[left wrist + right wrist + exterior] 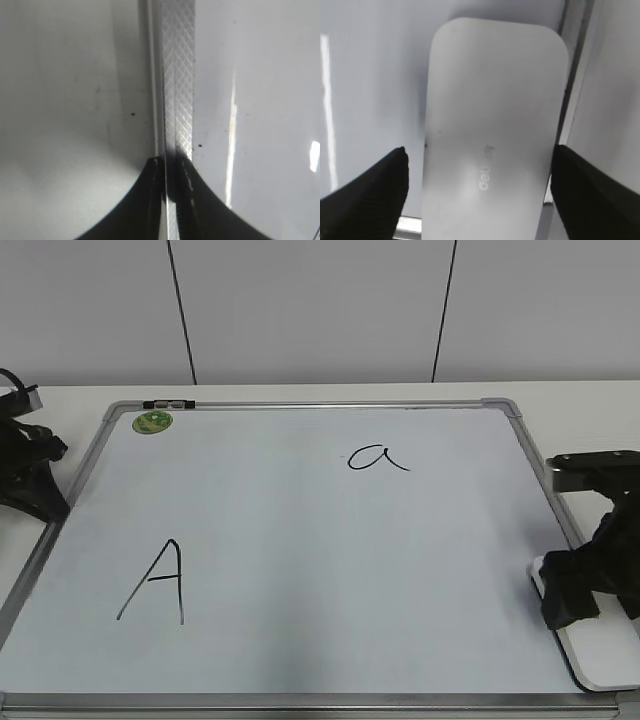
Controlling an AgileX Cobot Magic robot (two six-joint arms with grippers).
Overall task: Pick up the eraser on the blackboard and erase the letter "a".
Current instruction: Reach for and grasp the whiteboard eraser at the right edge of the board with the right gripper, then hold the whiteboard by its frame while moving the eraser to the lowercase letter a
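Where the right claw gapes, the eraser lies between.

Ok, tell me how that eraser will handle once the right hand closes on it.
The eraser looks like a rigid flat block, so it probably won't flex. Its smooth, glossy top suggests slick sides that might slip. The right hand straddles it, open.

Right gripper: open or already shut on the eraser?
Open. In the right wrist view the right gripper has its fingers spread either side of the eraser, which lies flat on the blackboard.
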